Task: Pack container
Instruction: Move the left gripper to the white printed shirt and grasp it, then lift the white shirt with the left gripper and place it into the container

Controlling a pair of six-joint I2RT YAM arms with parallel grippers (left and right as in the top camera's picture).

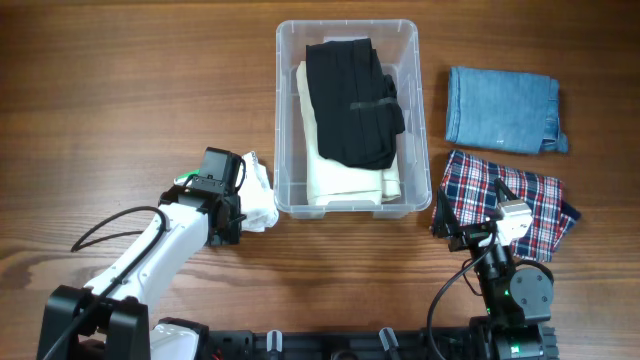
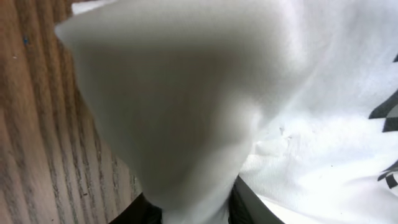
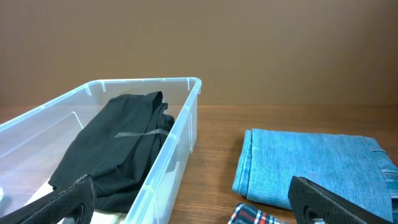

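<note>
The clear container [image 1: 283, 120] stands at the table's middle back, holding a black garment [image 1: 350, 100] on top of a cream one [image 1: 345, 180]. Left of its front corner lies a white cloth [image 1: 258, 195]. My left gripper [image 1: 242, 208] is closed on that cloth. In the left wrist view the white cloth [image 2: 186, 93] fills most of the frame and bunches between the two black fingers [image 2: 249, 208]. My right gripper [image 1: 490, 215] hovers open over a plaid cloth [image 1: 505, 200], right of the container. Its fingers [image 3: 336, 199] hold nothing.
Folded blue jeans [image 1: 500, 108] lie at the back right, beyond the plaid cloth [image 3: 255, 216]. In the right wrist view the jeans [image 3: 311, 165] sit right of the container wall [image 3: 180, 124], with bare wood between them.
</note>
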